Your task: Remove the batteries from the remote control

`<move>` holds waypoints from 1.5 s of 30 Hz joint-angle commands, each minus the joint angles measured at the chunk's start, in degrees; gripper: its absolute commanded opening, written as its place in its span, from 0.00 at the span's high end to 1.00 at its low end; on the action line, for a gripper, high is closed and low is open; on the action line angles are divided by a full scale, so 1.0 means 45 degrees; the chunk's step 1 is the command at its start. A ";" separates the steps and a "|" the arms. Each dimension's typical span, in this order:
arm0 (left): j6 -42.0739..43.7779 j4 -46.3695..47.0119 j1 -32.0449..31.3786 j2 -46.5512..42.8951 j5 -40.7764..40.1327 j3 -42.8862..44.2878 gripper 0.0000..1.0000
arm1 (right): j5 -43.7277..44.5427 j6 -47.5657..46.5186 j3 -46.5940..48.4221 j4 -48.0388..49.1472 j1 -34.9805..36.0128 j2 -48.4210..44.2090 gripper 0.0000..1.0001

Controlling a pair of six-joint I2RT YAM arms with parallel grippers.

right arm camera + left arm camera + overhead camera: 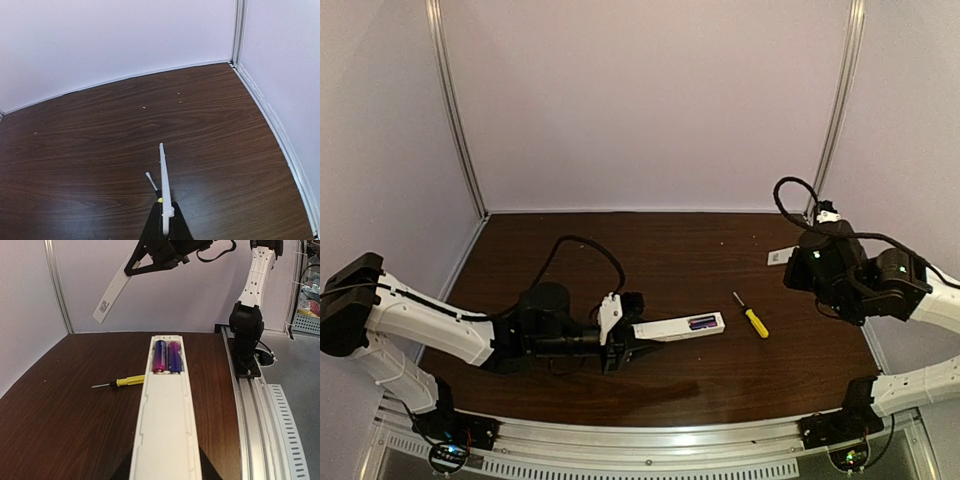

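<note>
Brown table [670, 385], lilac walls [640, 100]; your left gripper [625, 338] clamps the remote [675, 328] over it, both batteries [167, 356] exposed in their bay; right gripper [165, 227] pinches the cover [163, 180] aloft; likely next: you shed the cover, then pry batteries out.

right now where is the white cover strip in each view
top external: cover strip mid right
left wrist: cover strip top left, held up in front of the wall
right wrist: cover strip bottom centre, edge-on
shared landmark: the brown table, in all three
</note>
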 commanded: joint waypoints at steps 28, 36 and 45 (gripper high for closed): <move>-0.0097 0.0538 -0.0011 -0.0005 0.0448 0.0053 1.00 | -0.0657 -0.3132 0.2726 -0.0712 -0.5773 1.0186 1.00; -0.0077 0.0444 -0.0003 0.0026 0.0453 0.0092 1.00 | -0.1362 -0.3323 0.2844 -0.0485 -0.6029 1.0481 0.93; -0.0058 0.0421 -0.0006 0.0019 0.0422 0.0092 1.00 | -0.2065 -0.3495 0.2786 -0.0203 -0.6182 1.0092 0.67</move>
